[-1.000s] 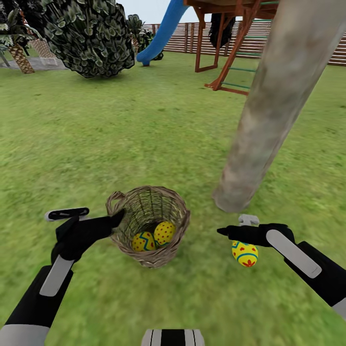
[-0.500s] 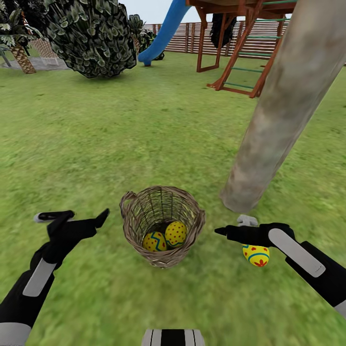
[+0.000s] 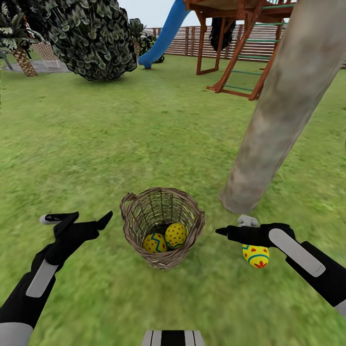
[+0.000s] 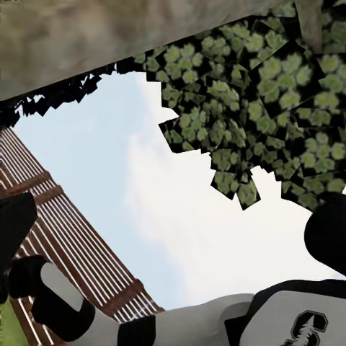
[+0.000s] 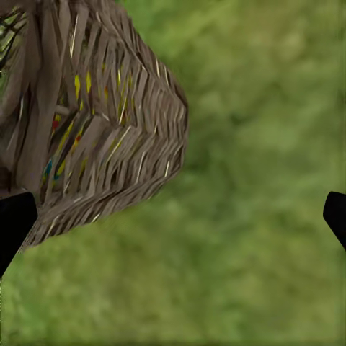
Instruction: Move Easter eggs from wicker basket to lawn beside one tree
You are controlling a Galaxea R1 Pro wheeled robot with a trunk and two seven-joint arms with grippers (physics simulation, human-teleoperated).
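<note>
The wicker basket [image 3: 162, 226] stands upright on the lawn [image 3: 120, 144] in the head view, and its woven side [image 5: 108, 122] shows close in the right wrist view. Two Easter eggs lie inside it, one with a zigzag band [image 3: 154, 242] and one with red dots [image 3: 176, 234]. The third egg [image 3: 256, 255] lies on the grass near the foot of the tree trunk [image 3: 278, 105], just under my right arm. My right gripper [image 3: 233, 226] is open and empty, right of the basket. Left of the basket, my left gripper [image 3: 77, 218] is open and apart from the rim.
A round leafy bush [image 3: 91, 38] stands at the back left. A wooden play tower [image 3: 230, 43] with a blue slide [image 3: 163, 33] and the slat fence [image 3: 192, 41] close off the far side. Open grass stretches beyond the basket.
The camera has swung slightly, shifting basket and trunk to the right in the picture. My left gripper has drawn back from the basket rim to the left. The third egg stays on the grass.
</note>
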